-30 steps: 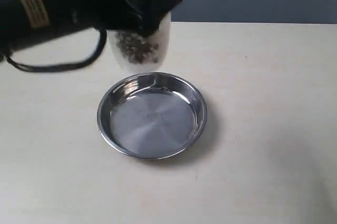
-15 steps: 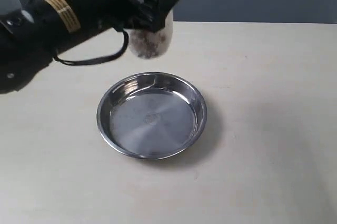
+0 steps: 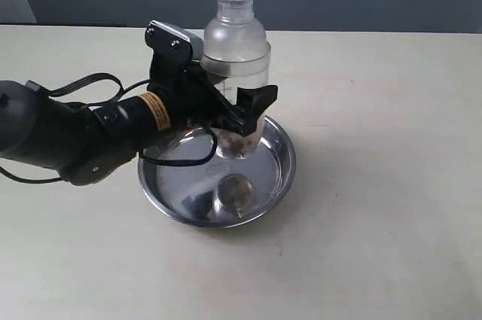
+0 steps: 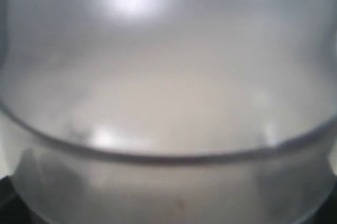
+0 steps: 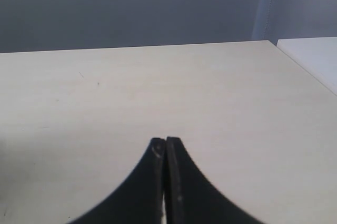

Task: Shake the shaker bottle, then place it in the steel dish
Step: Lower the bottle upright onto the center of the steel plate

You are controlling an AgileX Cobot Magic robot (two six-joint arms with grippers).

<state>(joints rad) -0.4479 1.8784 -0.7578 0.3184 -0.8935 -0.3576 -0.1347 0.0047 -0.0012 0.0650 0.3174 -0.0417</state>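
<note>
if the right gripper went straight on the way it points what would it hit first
Probably nothing nearby: the right gripper, jaws shut, points across the table toward the grey wall. If tilted down, the table comes first; depth is unclear.

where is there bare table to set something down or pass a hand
Free, in the exterior view: the table right of the steel dish, and the strip between dish and camera. Crowded: over the dish, where the left gripper holds the shaker bottle, and left of the dish, where the left arm lies.
</note>
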